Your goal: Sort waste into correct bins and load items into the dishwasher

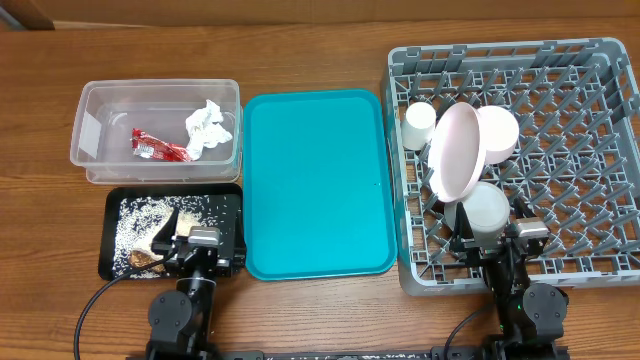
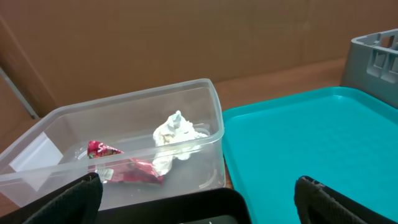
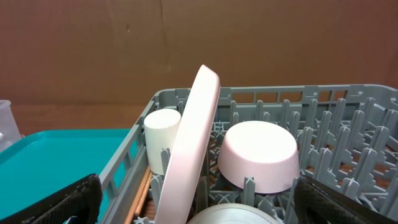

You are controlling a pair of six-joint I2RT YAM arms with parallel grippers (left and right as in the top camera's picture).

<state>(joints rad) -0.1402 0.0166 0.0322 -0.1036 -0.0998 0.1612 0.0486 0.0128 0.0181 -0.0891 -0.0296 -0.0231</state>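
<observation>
Checking stock: rack (image 1: 585, 150) holds plate (image 1: 455, 150), bowl (image 1: 497, 132), cup (image 1: 420, 122); tub (image 1: 95, 140) holds napkin (image 1: 207, 128), sachet (image 1: 155, 148); black tray (image 1: 113, 262) holds rice (image 1: 140, 215). Both the left gripper (image 2: 199, 202) and right gripper (image 3: 199, 199) rest empty, fingers wide apart. I judge sorting finished; I'd back out slowly, clear of the leaning plate.

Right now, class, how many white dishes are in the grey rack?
4: a cup in the rack's far-left corner, a large plate tilted beside it, a bowl right of that, another bowl toward the near edge. Nothing seems hidden.
</observation>
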